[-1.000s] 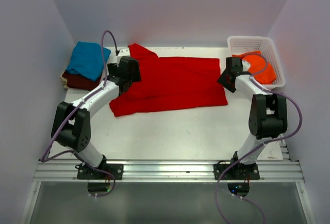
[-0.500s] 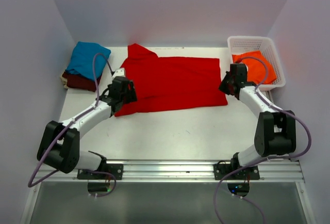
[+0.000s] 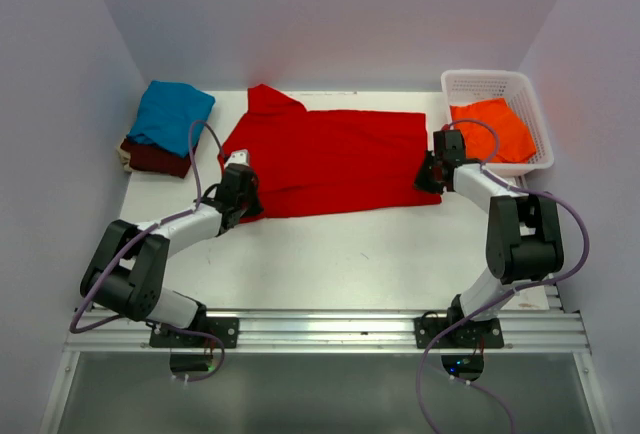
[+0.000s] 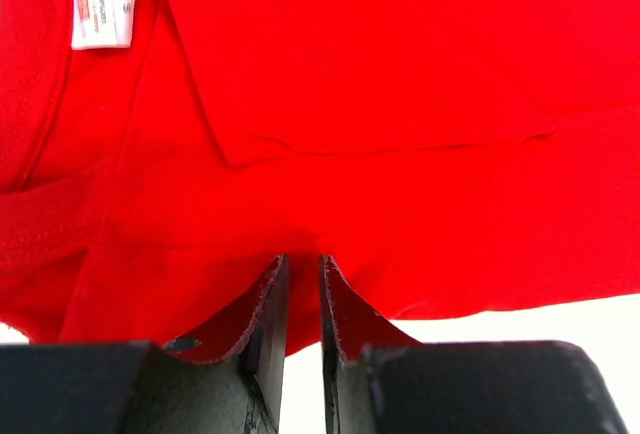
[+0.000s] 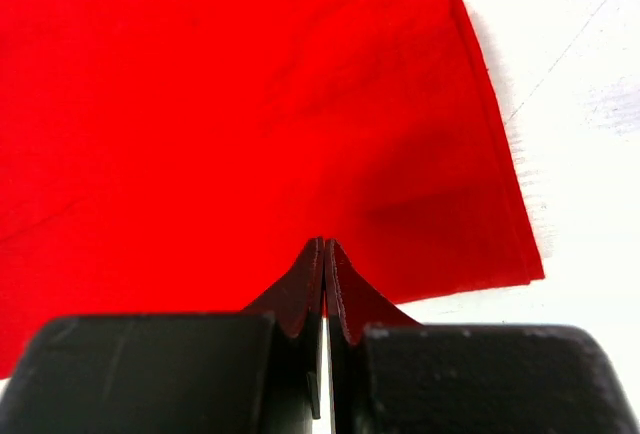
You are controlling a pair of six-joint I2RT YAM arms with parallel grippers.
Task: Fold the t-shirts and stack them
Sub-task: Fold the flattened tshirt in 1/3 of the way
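Observation:
The bright red t-shirt (image 3: 330, 159) lies spread flat across the middle of the table. At its near left corner my left gripper (image 3: 243, 194) rests low. In the left wrist view its jaws (image 4: 300, 259) stand a narrow slit apart with red cloth (image 4: 400, 104) between the tips. My right gripper (image 3: 428, 174) sits at the shirt's near right corner, jaws (image 5: 324, 242) pressed together on the hem of the red cloth (image 5: 250, 104). At the far left a teal t-shirt (image 3: 172, 116) lies folded on a maroon one (image 3: 155, 158). An orange t-shirt (image 3: 495, 129) fills the basket.
The white lattice basket (image 3: 485, 81) stands at the far right corner, close behind my right arm. A white neck label (image 4: 103, 4) shows on the red shirt. Bare white table (image 3: 350, 254) runs from the shirt to the metal rail (image 3: 320, 329).
Both arms have come down and toward the near edge of the red shirt, the left from near the collar. Both grippers have closed from wide open onto the cloth.

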